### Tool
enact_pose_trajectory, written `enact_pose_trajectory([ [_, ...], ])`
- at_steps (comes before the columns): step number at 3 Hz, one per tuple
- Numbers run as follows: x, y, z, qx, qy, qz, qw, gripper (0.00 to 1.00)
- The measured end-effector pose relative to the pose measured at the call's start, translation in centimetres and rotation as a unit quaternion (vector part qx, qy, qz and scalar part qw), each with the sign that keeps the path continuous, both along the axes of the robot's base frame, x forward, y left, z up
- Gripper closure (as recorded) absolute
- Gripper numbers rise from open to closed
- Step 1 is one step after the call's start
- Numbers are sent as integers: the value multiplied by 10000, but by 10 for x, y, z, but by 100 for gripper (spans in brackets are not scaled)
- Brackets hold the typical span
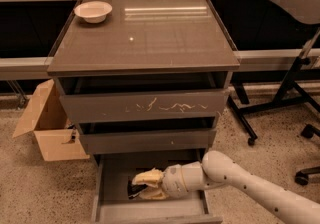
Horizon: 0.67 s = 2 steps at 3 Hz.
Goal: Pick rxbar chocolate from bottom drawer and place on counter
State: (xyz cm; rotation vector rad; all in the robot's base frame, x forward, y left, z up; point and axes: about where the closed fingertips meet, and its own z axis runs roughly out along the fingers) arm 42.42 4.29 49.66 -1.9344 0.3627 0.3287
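Observation:
The bottom drawer [150, 210] is pulled open at the foot of the cabinet. The rxbar chocolate [134, 189], a small black packet, is held in my gripper's fingers, lifted off the drawer's floor. My gripper [147, 184] reaches over the drawer from the right, its pale yellow fingers [148, 176] one above and one below the packet's right end. The counter [145, 33] is the glossy grey-brown cabinet top above.
A pale bowl [93, 10] sits at the counter's back left corner. A cardboard box [47, 123] stands on the floor left of the cabinet. A black stand [280, 93] and chair wheels [306, 168] are on the right.

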Motion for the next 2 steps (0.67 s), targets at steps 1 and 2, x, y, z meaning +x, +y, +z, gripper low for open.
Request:
enact_pose_trajectory([
  [1, 0, 0, 0, 0, 0, 0, 10000, 100],
  [2, 11, -10, 10, 17, -126, -64, 9999, 100],
])
